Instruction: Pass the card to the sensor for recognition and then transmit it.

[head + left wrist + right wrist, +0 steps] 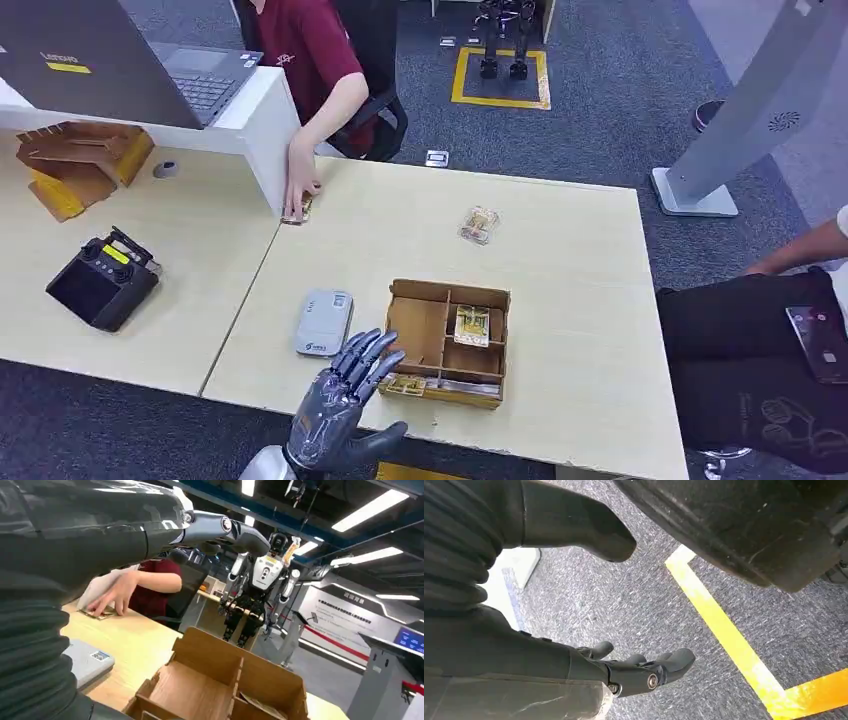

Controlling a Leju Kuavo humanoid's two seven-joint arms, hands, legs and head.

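Note:
My left hand [341, 398] hovers open with fingers spread at the table's front edge, just left of the brown divided cardboard box [420, 330]. A yellow-patterned card [472, 325] lies in one compartment, and more cards [405, 384] lie in the front slot by my fingertips. The grey-white card sensor [324, 322] lies flat just beyond my hand. A second card [480, 224] lies farther back on the table. In the left wrist view my fingers [225, 530] stretch above the box [220, 677], the sensor [89, 660] beside it. My right hand [616, 671] hangs open over carpet, holding nothing.
A person in a red shirt presses a hand [301, 188] on a card [297, 211] at the white divider. A black controller [102, 279], a cardboard holder [80, 160] and a laptop [150, 70] are at left. Another person [770, 350] sits at right beside a grey kiosk [740, 120].

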